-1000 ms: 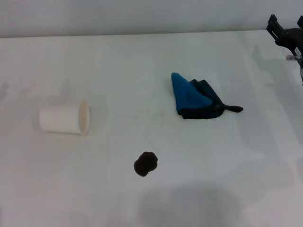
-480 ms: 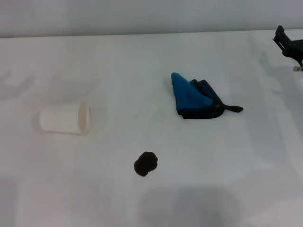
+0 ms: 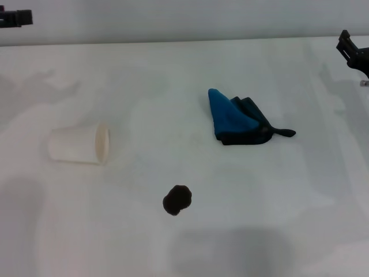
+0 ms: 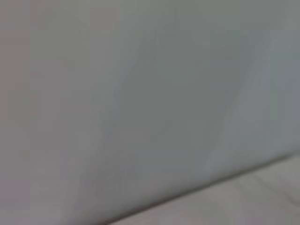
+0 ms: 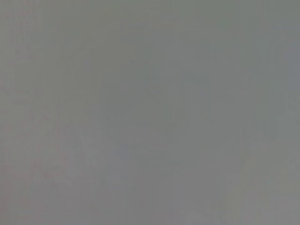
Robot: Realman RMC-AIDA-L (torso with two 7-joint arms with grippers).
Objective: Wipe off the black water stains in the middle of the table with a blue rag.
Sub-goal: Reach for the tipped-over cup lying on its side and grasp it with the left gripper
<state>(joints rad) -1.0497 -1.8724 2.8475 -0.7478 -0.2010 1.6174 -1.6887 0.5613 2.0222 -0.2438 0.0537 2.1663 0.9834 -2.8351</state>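
Both grippers (image 3: 12, 17) (image 3: 356, 53) at ten and two o'clock, finger spread indiscernible, neither touching the blue rag (image 3: 237, 119).

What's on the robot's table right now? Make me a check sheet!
Surface: white table, plain, with faint shadows.
Job's things: blue rag lies folded right of centre; black water stains, one dark blot, nearer the front, apart from the rag, not wiped.
Clutter: white paper cup lying on its side at the left.
Grippers: left gripper at the far left edge, right gripper at the far right edge, both away from the rag.
Cables: nothing seen.
Surroundings: pale wall behind the table; left wrist view shows the wall meeting the table edge, right wrist view only blank grey.
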